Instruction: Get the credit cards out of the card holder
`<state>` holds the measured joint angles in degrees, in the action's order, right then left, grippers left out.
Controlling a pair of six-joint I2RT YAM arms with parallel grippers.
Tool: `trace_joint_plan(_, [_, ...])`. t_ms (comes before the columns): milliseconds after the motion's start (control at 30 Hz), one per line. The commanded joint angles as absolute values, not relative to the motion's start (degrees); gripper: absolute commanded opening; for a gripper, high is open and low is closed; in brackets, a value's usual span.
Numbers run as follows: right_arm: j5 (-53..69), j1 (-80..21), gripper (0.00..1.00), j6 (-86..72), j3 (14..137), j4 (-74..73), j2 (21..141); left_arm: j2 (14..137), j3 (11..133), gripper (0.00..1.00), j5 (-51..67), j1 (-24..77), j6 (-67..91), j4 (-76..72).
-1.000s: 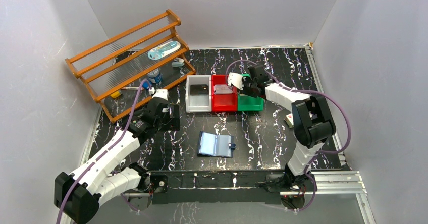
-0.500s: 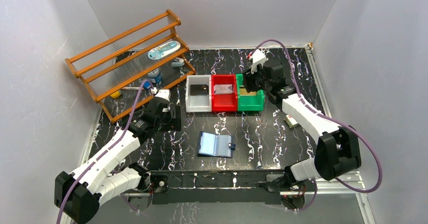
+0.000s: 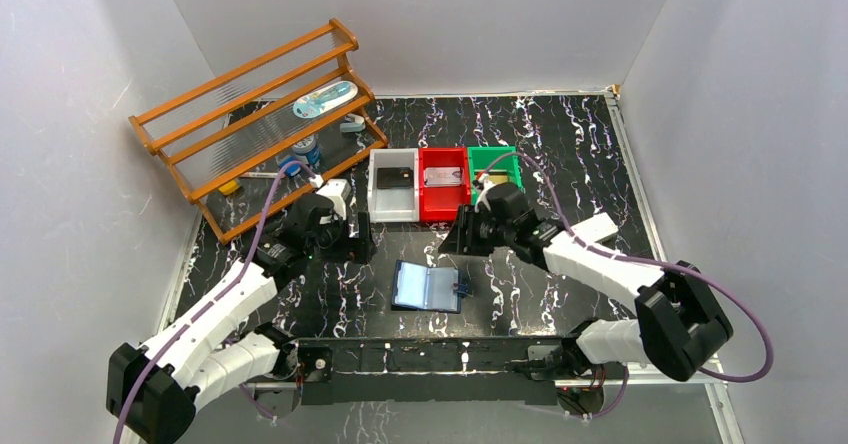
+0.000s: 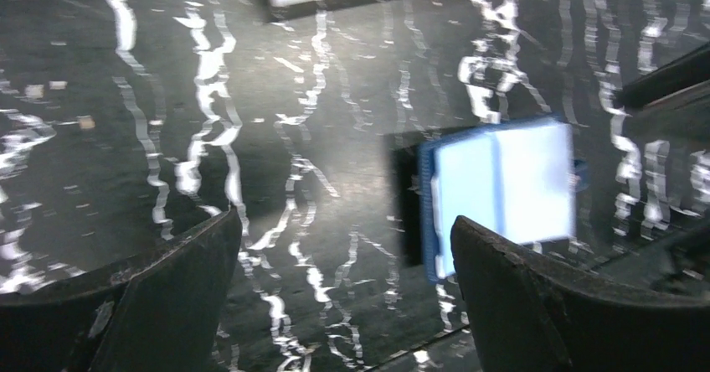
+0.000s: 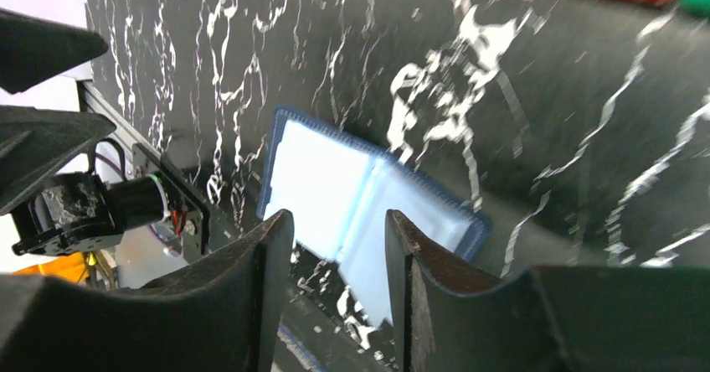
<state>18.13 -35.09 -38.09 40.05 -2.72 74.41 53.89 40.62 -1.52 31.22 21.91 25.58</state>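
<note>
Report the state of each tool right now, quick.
Left tool: open wide, holding nothing.
Right tool: partly open, holding nothing.

The right fingers point(image 3: 457, 236) have swung from the green bin point(image 3: 495, 159) down to mid-frame, just above the card holder point(image 3: 428, 286). The left fingers point(image 3: 363, 239) have edged right.

- A wooden rack point(image 3: 250, 114) with slatted shelves stands at the left rear of the table point(image 3: 580, 134), set askew to the table's edges.
- The table top is black with white veining.
- A pale blue oblong pack point(image 3: 325, 98) lies on the rack's upper shelf; a blue-topped can point(image 3: 305, 150) sits lower down.
- A white bin point(image 3: 374, 186), a red bin point(image 3: 435, 211) and a green bin point(image 3: 495, 153) stand touching in a row mid-table.
</note>
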Motion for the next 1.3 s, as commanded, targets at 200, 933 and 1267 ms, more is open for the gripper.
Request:
trace_joint_plan(200, [5.39, -47.06, 0.46, -54.47, 33.66, 2.53, 70.27, 60.46, 38.08, 0.77, 21.89, 31.00, 31.16, 14.42])
trace_joint_plan(933, [3.02, -49.06, 0.41, -61.65, 26.05, 8.53, 76.82, 83.12, 48.99, 0.58, 11.07, 49.00, 28.92, 16.73])
trace_joint_plan(1267, [3.02, -49.12, 0.41, -61.31, 25.41, 8.77, 76.89, 89.90, 44.21, 0.52, 5.58, 50.80, 32.48, 14.23])
